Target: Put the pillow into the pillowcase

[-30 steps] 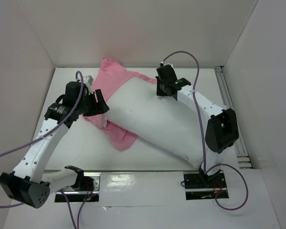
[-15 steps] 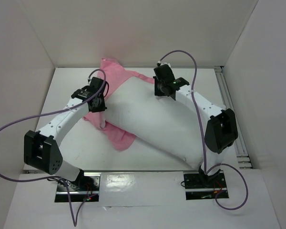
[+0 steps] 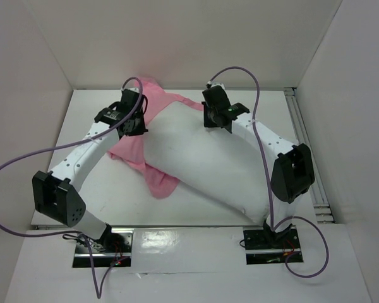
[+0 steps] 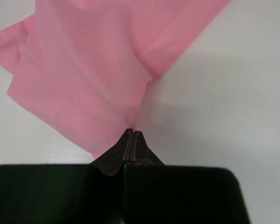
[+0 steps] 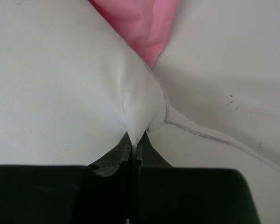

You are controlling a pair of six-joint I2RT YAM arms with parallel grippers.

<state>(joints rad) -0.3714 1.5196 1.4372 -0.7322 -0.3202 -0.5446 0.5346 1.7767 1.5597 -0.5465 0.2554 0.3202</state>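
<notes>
Lying slantwise across the table (image 3: 98, 189), the pillow (image 3: 202, 158) sits on top of the pillowcase (image 3: 153, 180), whose pink cloth shows only past the pillow's far-left end and along its near-left flank. The right gripper (image 5: 134, 136) is pinched tight on a tuck of white fabric at the pillow's far corner. The left gripper (image 4: 132, 133) is closed down to its tips on a seamed edge of the pink cloth. Whether that edge belongs to the sack's mouth, and whether one layer or both are caught, is hard to tell from the wrist view.

If both layers are caught, a pull would likely hold the mouth closed, and the pillow would ride over the case rather than into it. The thin, slightly shiny fabric could also slip out of so fine a pinch. The pillow's weight pins most of the case, so a lift may drag everything along. White walls close in the workspace on three sides, and a purple cable (image 3: 82, 146) loops near the left arm, where it might snag.
</notes>
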